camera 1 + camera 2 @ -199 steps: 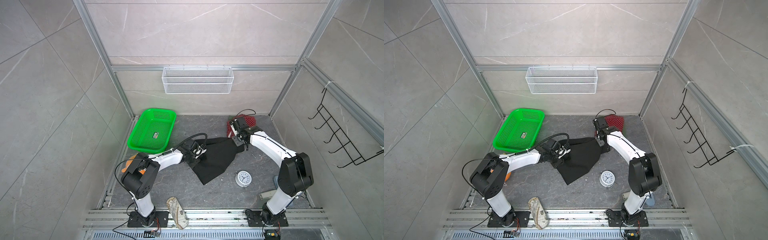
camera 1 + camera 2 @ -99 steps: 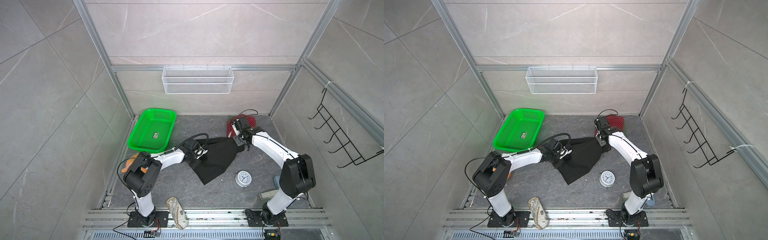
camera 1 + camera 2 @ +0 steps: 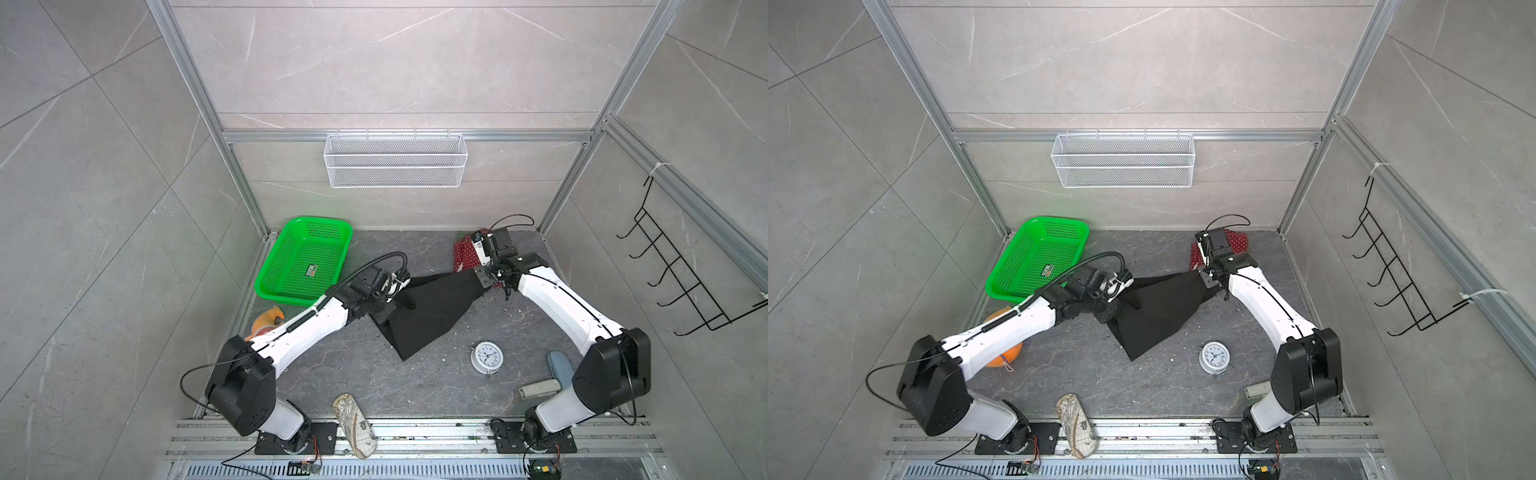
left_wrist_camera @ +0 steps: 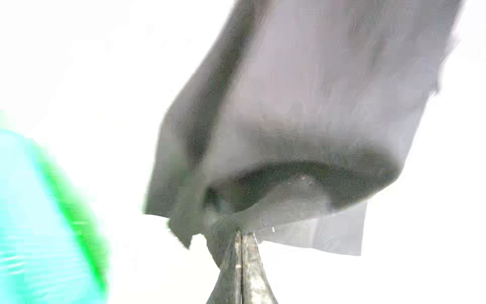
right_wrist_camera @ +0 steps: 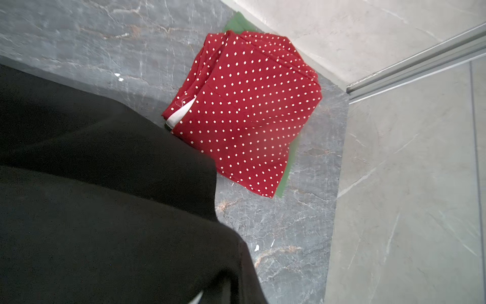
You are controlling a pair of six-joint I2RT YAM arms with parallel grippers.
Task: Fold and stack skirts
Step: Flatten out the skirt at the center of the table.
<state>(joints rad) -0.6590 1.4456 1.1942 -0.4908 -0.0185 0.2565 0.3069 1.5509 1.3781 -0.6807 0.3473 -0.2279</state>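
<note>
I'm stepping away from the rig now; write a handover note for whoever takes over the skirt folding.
Left gripper: shut on one edge of the black skirt.
Right gripper: shut on its opposite corner; the cloth spans between them, lower tip trailing down.
Done: red polka-dot skirt lies folded on the green skirt in the back corner.
To do: fold the black skirt, stack it on top.

White links [image 3: 307, 328], black joints [image 3: 245, 386], cables [image 3: 376, 258]

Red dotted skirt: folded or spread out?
Folded. The red skirt lies as a small layered bundle, edges stacked, on a green skirt.
</note>
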